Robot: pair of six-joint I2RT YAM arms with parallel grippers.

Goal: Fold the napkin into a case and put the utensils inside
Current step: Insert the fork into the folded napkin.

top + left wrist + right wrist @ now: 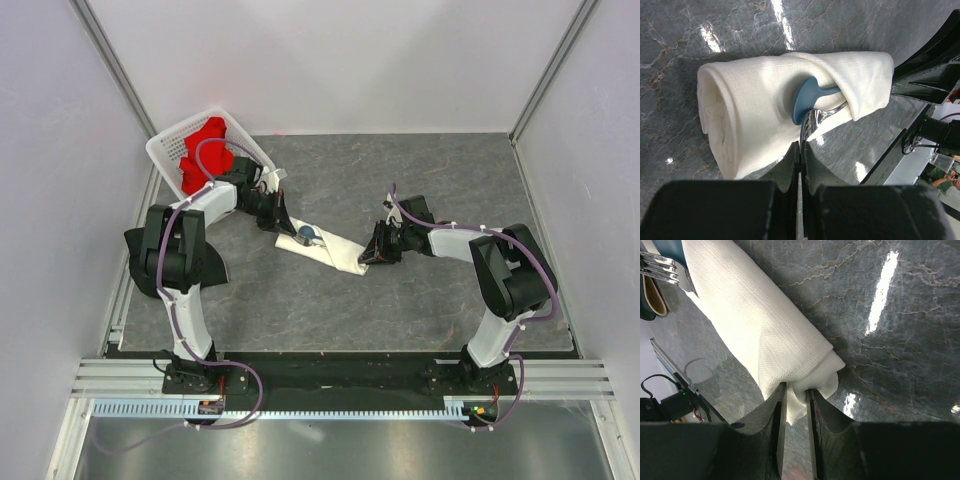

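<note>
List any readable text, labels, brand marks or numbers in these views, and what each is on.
None legible in any view.
napkin: plain fabric, no print.
white perforated basket and red cloth: no label visible.
blue spoon and fork: no stamp visible.
small orange part at the left arm's base: too small to read any marking.

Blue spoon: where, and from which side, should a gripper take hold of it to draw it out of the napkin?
Probably the spoon by its bowl, the only bare part; its handle is tucked under the napkin fold. Come from the open end by the left gripper, along the strip, minding the fork beside it.
</note>
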